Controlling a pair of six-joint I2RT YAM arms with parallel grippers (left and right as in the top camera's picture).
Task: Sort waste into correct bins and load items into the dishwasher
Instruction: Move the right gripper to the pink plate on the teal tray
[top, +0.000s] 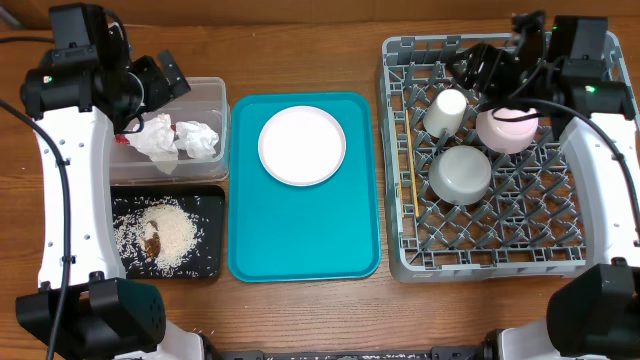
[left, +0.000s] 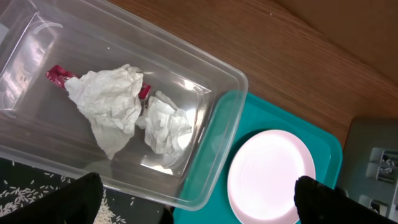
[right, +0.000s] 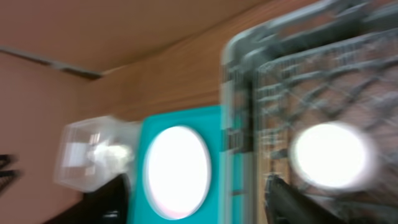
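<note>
Overhead shows a pale pink plate (top: 302, 146) on a teal tray (top: 300, 235), probably rigid, slick and breakable, best pinched at its rim; left gripper (left: 199, 202) and right gripper (top: 485, 75) both gape, empty.

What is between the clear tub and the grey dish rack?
The teal tray, with the round plate on it, seen in the overhead view.

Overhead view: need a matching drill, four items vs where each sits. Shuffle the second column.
Items
1. pale pink plate
2. crumpled napkins
3. rice grains
4. grey-white bowl

Places
A. grey dish rack
B. clear tub
C. teal tray
D. black tray

Pairs: 1-C, 2-B, 3-D, 4-A
</note>
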